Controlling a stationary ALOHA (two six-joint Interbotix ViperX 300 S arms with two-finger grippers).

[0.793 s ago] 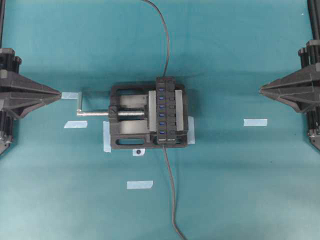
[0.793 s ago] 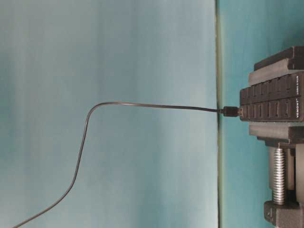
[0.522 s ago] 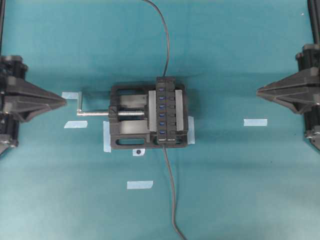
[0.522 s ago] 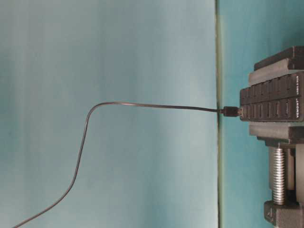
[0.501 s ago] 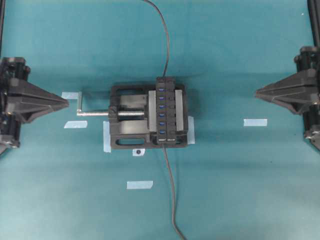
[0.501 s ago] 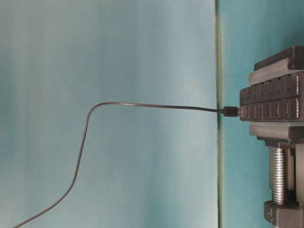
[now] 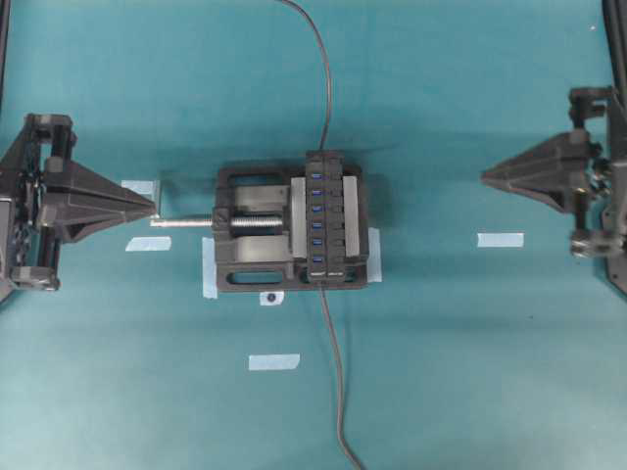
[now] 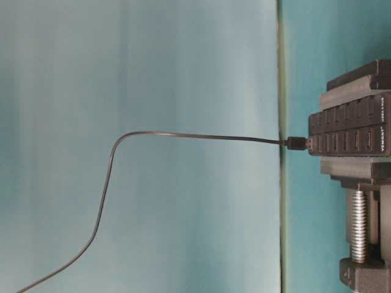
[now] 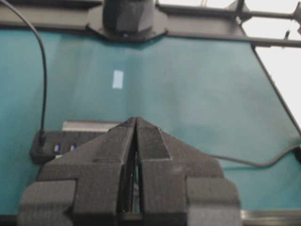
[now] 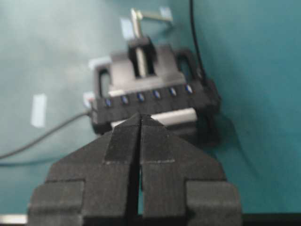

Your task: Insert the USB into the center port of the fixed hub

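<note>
The fixed hub [image 7: 328,217] is a long black strip clamped upright in a black vise [image 7: 257,233] mid-table. Its center port [image 7: 317,225] is a small blue socket with nothing in it. A thin dark cable [image 7: 336,377] runs from the hub's near end off the bottom edge. The USB plug at its free end is out of view. Another cable [image 7: 325,78] enters the hub's far end through a small plug [image 8: 297,143]. My left gripper [image 7: 154,207] [image 9: 136,120] is shut and empty, its tip over the vise's crank end. My right gripper [image 7: 484,177] [image 10: 140,115] is shut and empty, well right of the hub.
The vise's silver screw [image 7: 191,222] sticks out to the left. Pale tape strips [image 7: 273,361] [image 7: 500,239] [image 7: 148,243] lie flat on the teal cloth. The right wrist view shows the hub's blue port row [image 10: 148,96] ahead of the fingers.
Both arms have moved inward toward the vise. The left tip now covers the crank end; the right tip has come left. Hub, vise and cables have not moved.
</note>
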